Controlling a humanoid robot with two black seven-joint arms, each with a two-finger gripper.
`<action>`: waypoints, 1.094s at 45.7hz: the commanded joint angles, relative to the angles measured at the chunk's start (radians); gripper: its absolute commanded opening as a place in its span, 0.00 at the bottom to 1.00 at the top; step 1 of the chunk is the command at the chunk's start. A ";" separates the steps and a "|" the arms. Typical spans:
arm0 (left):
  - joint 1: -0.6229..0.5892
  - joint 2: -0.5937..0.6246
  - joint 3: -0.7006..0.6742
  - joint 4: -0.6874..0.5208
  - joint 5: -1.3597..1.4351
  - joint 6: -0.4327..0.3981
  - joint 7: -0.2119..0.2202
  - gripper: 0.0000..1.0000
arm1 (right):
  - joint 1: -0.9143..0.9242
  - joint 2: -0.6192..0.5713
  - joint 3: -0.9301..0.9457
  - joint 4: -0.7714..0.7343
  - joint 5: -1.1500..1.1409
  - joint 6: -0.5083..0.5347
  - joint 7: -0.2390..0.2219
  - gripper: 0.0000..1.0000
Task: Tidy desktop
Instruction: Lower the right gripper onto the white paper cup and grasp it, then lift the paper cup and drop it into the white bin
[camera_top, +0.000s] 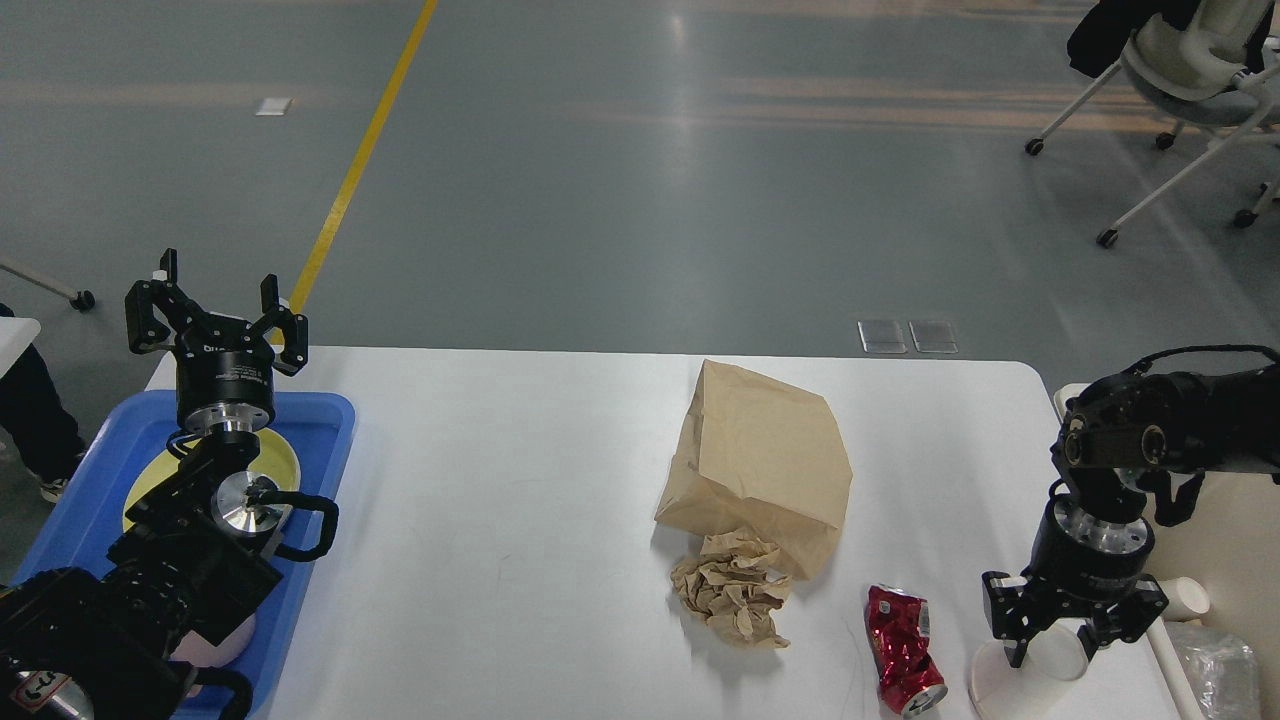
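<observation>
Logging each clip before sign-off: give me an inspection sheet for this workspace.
Surface: white desktop, mostly bare.
Job's things: paper bag, crumpled paper, crushed red can, upside-down white cup.
Clutter: blue tray with yellow plate at left; cream bin at right.
Grippers: left gripper open, raised over the tray; right gripper fingers straddling the cup.
Cables: black loop on right arm.
Surroundings: grey floor, yellow line, office chair.
</observation>
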 joint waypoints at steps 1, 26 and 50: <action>0.000 0.000 0.000 0.000 0.000 0.000 0.000 0.96 | 0.025 -0.024 0.000 -0.001 0.000 0.006 0.002 0.00; 0.000 0.000 0.000 0.000 0.000 0.000 0.000 0.96 | 0.653 -0.212 -0.002 0.037 0.003 0.090 0.003 0.00; 0.000 0.000 0.000 0.000 0.000 0.000 0.000 0.96 | 0.287 -0.442 -0.016 -0.274 0.002 -0.155 0.003 0.00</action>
